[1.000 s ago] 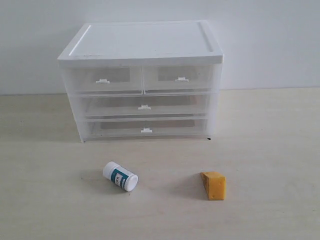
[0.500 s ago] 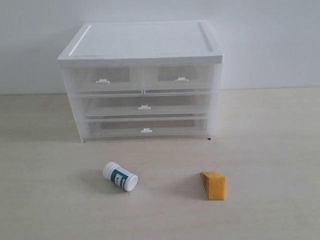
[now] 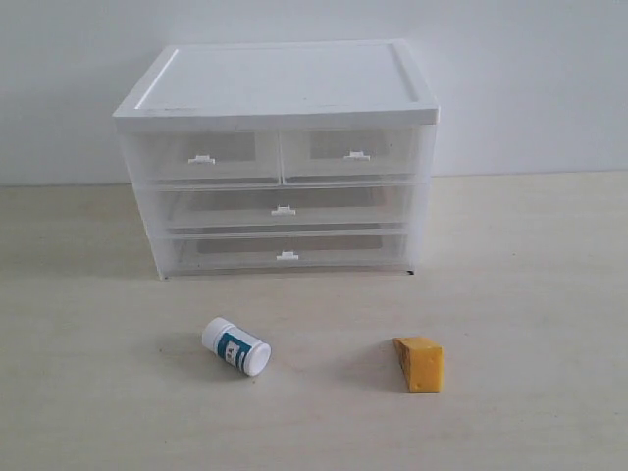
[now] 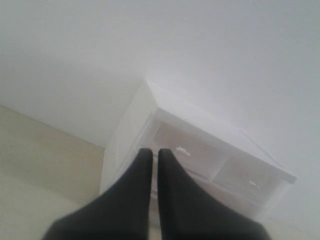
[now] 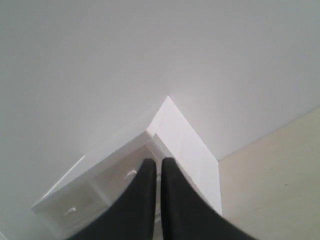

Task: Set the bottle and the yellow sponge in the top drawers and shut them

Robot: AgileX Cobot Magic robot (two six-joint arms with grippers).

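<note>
The white bottle (image 3: pixel 235 345) with a teal label lies on its side on the table in front of the drawer unit, left of centre. The yellow sponge (image 3: pixel 420 364) rests to its right. Both top drawers, left (image 3: pixel 203 157) and right (image 3: pixel 354 154), are shut in the white-topped unit (image 3: pixel 280 83). Neither arm shows in the exterior view. My left gripper (image 4: pixel 155 153) is shut, empty, and points at the unit from a distance. My right gripper (image 5: pixel 159 162) is shut too, with nothing held, facing the unit's other corner.
Two full-width drawers (image 3: pixel 284 210) sit shut below the top pair. A white wall stands behind the unit. The pale wooden table (image 3: pixel 530 294) spreads around the unit and both objects.
</note>
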